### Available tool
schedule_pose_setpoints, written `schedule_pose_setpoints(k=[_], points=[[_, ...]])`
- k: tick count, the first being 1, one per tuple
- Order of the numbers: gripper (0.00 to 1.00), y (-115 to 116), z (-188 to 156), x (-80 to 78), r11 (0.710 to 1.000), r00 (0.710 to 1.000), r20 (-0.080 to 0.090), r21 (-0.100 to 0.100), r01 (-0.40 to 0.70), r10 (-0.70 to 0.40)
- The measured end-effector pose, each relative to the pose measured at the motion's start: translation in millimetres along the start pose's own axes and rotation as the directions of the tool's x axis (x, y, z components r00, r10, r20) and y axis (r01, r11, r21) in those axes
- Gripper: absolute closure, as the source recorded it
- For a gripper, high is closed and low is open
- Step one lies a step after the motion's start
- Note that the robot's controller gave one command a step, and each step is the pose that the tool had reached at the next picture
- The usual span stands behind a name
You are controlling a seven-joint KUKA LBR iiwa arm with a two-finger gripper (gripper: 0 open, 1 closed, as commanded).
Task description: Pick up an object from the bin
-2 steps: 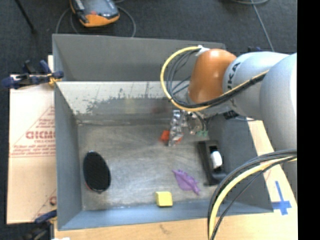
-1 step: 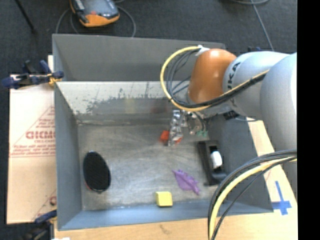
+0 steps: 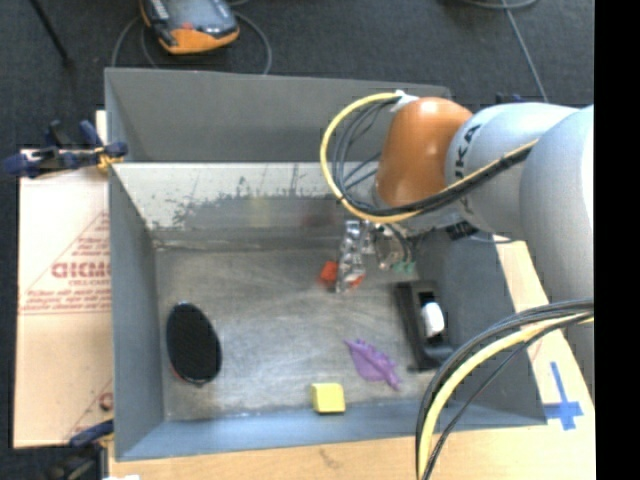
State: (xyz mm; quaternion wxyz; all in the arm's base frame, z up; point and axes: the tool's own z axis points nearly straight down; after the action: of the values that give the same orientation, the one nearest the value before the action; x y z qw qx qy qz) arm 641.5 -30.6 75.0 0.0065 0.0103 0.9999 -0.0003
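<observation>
Gripper (image 3: 349, 268) sits low, right by the red piece (image 3: 327, 273), probably to grab it; open or closed, can't tell

Bin (image 3: 135, 298): grey metal, open top.
Hand (image 3: 350, 266): low over bin floor, near back wall, right of centre.
Red item (image 3: 328, 273): small, just beside hand; contact not determinable.
Black bar (image 3: 422, 326): along right wall, white patch on top.
Purple item (image 3: 373, 361): near bar, toward front.
Yellow block (image 3: 328, 398): at front wall.
Black oval (image 3: 193, 343): front left, well apart from hand.

Black oval (image 3: 193, 343) lies well apart from yellow block (image 3: 328, 398) and purple scrap (image 3: 373, 361).
</observation>
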Motion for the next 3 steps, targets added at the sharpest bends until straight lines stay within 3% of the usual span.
schedule_pose_setpoints(k=[2, 3], points=[[1.00, -0.7, -9.3, 1.5, 1.000, 1.000, -0.012, 0.000, 0.001, -0.001], [1.00, -0.9, -24.5, 0.4, 1.000, 1.000, -0.010, 0.000, 0.001, -0.001]])
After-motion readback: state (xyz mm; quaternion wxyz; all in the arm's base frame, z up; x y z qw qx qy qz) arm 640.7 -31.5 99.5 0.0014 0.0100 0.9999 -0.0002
